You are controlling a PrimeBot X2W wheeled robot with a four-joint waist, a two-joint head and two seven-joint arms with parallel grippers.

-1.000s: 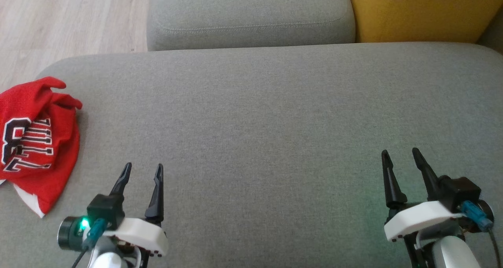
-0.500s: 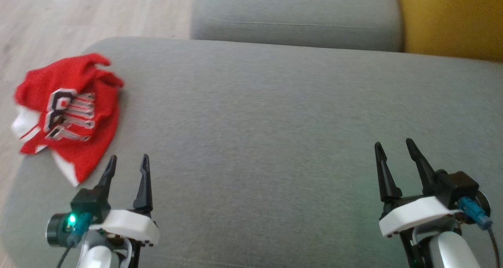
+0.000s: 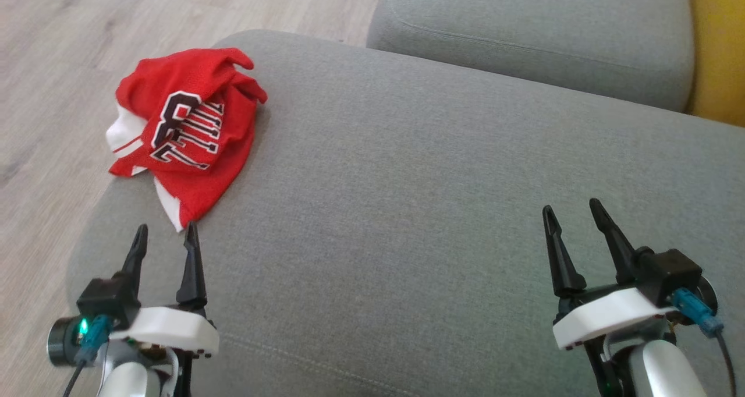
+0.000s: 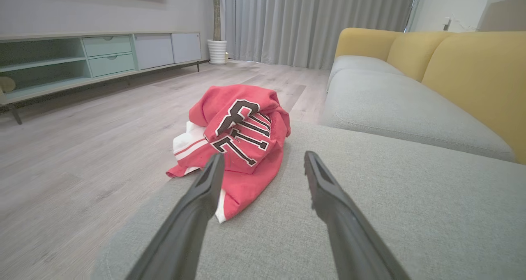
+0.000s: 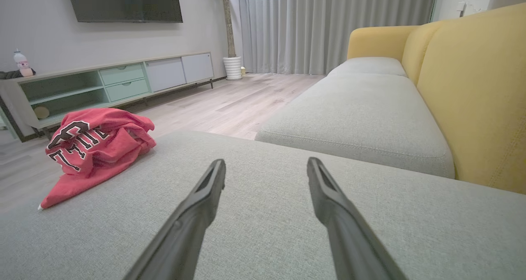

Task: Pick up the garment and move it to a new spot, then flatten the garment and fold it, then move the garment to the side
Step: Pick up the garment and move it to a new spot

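Red mesh jersey (image 3: 186, 129) w/ white trim and black-and-white block lettering lies crumpled in a heap on the far-left corner of the big grey fabric seat cushion (image 3: 436, 181). Lettering faces up. Its white-striped side drapes over the cushion's left edge, above the pale wood-plank floor (image 3: 70, 65). One pointed red-and-white corner of the jersey reaches toward the cushion's near edge.

L gripper (image 3: 166, 227) hovers over the cushion's near-left part, its two long dark fingers spread apart, nothing btwn them. Its inner fingertip is just beside that pointed corner; touching or not, can't tell. In the left wrist view the heap lies straight ahead, slightly left of centre.

R gripper (image 3: 571, 205) is over the cushion's near-right part, well apart from the jersey, jaws also wide and empty. Both sets of fingers point toward the cushion's far edge.

Beyond that far edge sits a second grey seat cushion (image 3: 524, 36), w/ a mustard-yellow upholstered backrest (image 3: 719, 48) at the far right. Across the floor from the big cushion: a long low pale-green and grey cabinet (image 4: 82, 58), a white ribbed plant pot (image 4: 216, 51), grey pleated curtains (image 4: 312, 21), and a dark wall-mounted screen (image 5: 123, 3) above the cabinet.
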